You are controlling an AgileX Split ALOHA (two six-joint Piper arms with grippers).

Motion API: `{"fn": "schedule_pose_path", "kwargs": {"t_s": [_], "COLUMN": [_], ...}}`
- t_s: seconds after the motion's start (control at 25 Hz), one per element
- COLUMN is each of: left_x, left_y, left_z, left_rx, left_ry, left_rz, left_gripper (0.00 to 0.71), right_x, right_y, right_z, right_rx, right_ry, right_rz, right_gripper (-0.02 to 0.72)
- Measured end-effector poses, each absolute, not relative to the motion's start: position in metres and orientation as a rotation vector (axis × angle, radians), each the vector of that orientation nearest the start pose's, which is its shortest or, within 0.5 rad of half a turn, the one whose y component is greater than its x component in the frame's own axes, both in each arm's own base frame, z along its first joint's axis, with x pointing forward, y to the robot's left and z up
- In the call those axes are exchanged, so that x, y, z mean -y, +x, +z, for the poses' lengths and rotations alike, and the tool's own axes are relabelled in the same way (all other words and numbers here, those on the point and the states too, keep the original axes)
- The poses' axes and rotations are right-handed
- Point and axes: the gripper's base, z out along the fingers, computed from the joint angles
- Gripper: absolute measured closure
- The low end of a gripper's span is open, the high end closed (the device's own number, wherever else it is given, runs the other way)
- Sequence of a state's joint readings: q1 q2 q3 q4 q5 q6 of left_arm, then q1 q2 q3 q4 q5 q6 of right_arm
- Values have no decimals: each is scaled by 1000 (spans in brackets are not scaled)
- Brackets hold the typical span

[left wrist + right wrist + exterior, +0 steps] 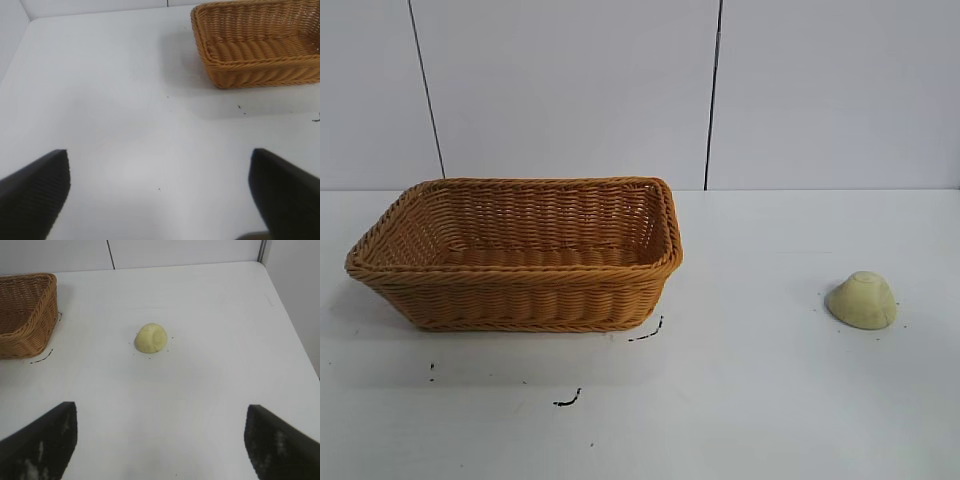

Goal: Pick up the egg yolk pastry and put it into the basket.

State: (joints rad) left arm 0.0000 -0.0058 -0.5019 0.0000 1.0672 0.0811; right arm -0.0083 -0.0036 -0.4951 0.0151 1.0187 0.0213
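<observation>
The egg yolk pastry (862,300) is a small pale yellow dome lying on the white table at the right; it also shows in the right wrist view (151,338). The basket (520,250) is a large orange-tan wicker rectangle standing at the left, empty; it also shows in the left wrist view (260,42) and the right wrist view (25,315). My right gripper (160,412) is open and empty, well short of the pastry. My left gripper (160,160) is open and empty over bare table, apart from the basket. Neither gripper shows in the exterior view.
Small black marks (567,400) lie on the table in front of the basket. A white wall with dark vertical seams (712,95) stands behind the table. The table's right edge (290,325) shows in the right wrist view.
</observation>
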Motion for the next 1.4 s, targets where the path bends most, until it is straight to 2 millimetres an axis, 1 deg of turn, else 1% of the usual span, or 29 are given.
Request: {"fn": "schedule_pose_path", "kwargs": {"t_s": [0.4, 0.48, 0.56, 0.68, 0.84, 0.96, 1.0, 1.08, 1.2, 1.36, 1.4], "left_x": [0, 0, 0, 0, 0, 0, 0, 0, 0, 0, 0], "left_y": [-6, -6, -6, -6, -6, -6, -6, -6, -6, -6, -6], "left_z": [277, 277, 277, 277, 277, 277, 277, 277, 277, 277, 277], "left_rx": [-2042, -2042, -2042, -2042, -2042, -2042, -2042, -2042, -2042, -2042, -2042], "left_ry": [83, 83, 83, 83, 83, 83, 83, 83, 83, 83, 83], "left_rz": [51, 51, 51, 51, 51, 51, 51, 51, 51, 51, 51], "left_gripper": [14, 14, 14, 14, 14, 14, 14, 14, 14, 14, 14], "right_x": [-1, -1, -1, -1, -1, 0, 0, 0, 0, 1, 1], "right_y": [-3, -3, 1, 17, 56, 97, 110, 142, 189, 251, 264], "right_z": [279, 281, 288, 308, 340, 356, 359, 363, 357, 334, 329], "right_rx": [-2003, -2008, -2050, -2135, -2245, -2344, -2372, -2436, -2544, -2683, -2705], "right_ry": [29, 29, 30, 32, 34, 34, 32, 26, 15, -21, -23], "right_rz": [26, 26, 26, 26, 26, 24, 23, 21, 16, 9, 9], "right_gripper": [59, 43, 22, 15, 12, 9, 8, 9, 9, 9, 9]}}
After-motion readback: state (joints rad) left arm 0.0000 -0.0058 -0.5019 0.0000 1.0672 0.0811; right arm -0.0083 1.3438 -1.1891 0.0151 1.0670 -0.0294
